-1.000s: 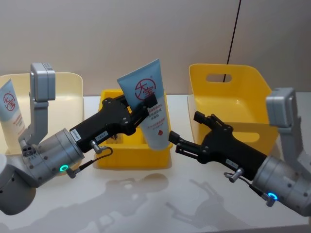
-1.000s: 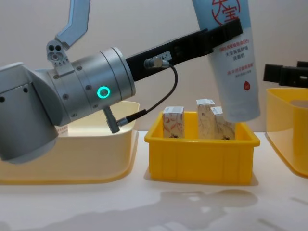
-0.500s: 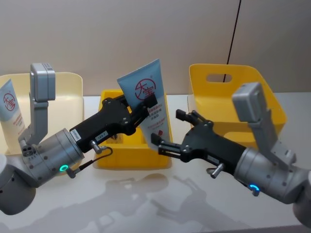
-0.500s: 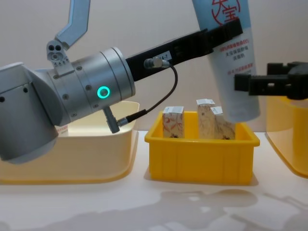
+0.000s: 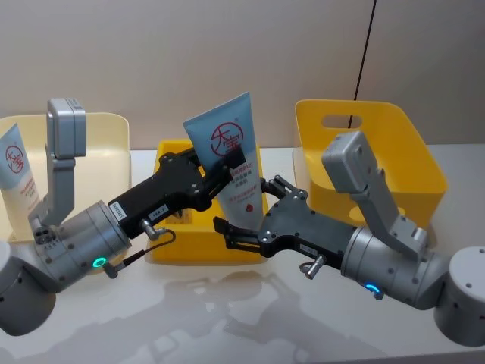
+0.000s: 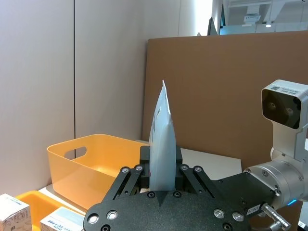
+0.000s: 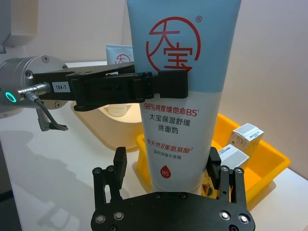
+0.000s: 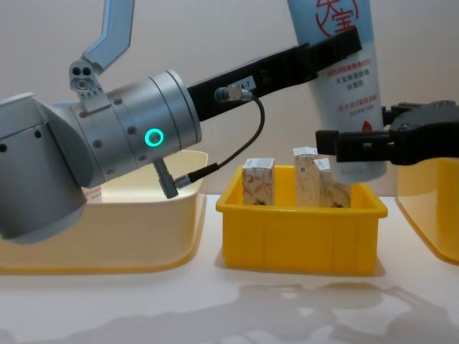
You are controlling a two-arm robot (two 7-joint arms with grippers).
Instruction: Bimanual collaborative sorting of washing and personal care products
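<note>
Two tubes are in sight: one (image 5: 224, 135) hangs upright over the right part of the tray (image 5: 204, 246), clenched at mid-height by the left gripper (image 5: 233, 161), and a second (image 5: 15, 168) stands in the cream bin (image 5: 106, 125) at far left. The right gripper (image 5: 244, 208) comes in from the right with its jaws spread, one on each side of the held tube's lower end, not closed on it. That lower end is in the air, clear of the three cartons (image 8: 258, 183) standing in the tray. The tray lies between the cream bin and a yellow bin (image 5: 394, 129), with a narrow gap on each side. The near table (image 5: 227, 318) is bare.
</note>
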